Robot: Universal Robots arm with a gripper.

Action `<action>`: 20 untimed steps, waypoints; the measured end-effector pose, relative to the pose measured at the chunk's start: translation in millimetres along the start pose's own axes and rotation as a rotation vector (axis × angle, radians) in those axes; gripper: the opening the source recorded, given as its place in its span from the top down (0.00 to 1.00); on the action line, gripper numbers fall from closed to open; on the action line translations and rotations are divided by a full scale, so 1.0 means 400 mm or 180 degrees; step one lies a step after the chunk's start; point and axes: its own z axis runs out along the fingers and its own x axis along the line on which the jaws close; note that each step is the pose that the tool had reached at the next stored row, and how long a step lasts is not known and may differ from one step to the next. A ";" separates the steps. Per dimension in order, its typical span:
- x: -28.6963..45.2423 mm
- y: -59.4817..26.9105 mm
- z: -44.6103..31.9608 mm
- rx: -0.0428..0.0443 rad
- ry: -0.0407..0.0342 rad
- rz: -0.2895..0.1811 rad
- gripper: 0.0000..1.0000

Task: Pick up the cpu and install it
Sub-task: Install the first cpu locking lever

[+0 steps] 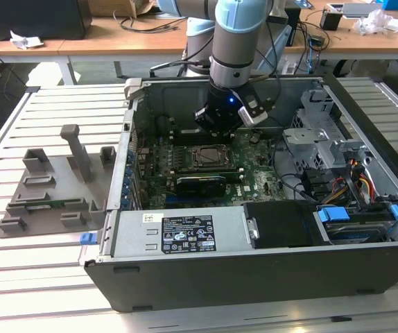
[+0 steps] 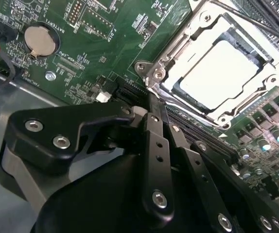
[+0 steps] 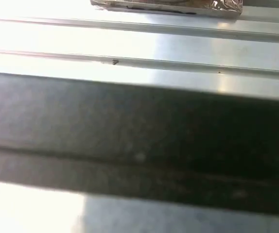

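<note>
Up close in the exterior view, a grey power supply [image 1: 182, 234] lines the near wall of the open computer case [image 1: 254, 277], which lies on a slatted metal table [image 1: 46, 291]. Left of the case rests a grey holder tray [image 1: 53, 191]. Farther in, the green motherboard [image 1: 261, 182] carries the socket [image 1: 209, 157], and the second wrist view shows the cpu [image 2: 220, 76] seated flat inside that socket's metal frame, its pale top bright. Just beyond it, the gripper [image 1: 220, 125] hangs over the board; its fingers are together. At the far side, wooden desks [image 1: 116, 35] hold cables.
</note>
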 end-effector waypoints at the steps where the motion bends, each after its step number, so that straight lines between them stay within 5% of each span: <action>1: 0.001 -0.003 -0.003 0.0002 0.0000 0.0000 0.89; 4: 0.001 -0.007 -0.007 0.0032 0.0003 0.0002 0.89; 6: 0.002 -0.010 -0.011 0.0118 0.0011 0.0005 0.89; 7: 0.002 -0.011 -0.012 0.0184 0.0017 0.0008 0.89; 8: 0.002 -0.013 -0.014 0.0279 0.0026 0.0012 0.89; 9: 0.002 -0.017 -0.017 0.0403 0.0036 0.0018 0.89; 11: 0.003 -0.021 -0.021 0.0488 0.0044 0.0021 0.89; 12: 0.003 -0.026 -0.024 0.0571 0.0052 0.0024 0.89; 13: 0.004 -0.029 -0.026 0.0604 0.0055 0.0026 0.89; 15: 0.005 -0.032 -0.034 0.0614 0.0055 0.0027 0.89; 20: 0.007 -0.024 -0.110 0.0614 0.0055 0.0027 0.89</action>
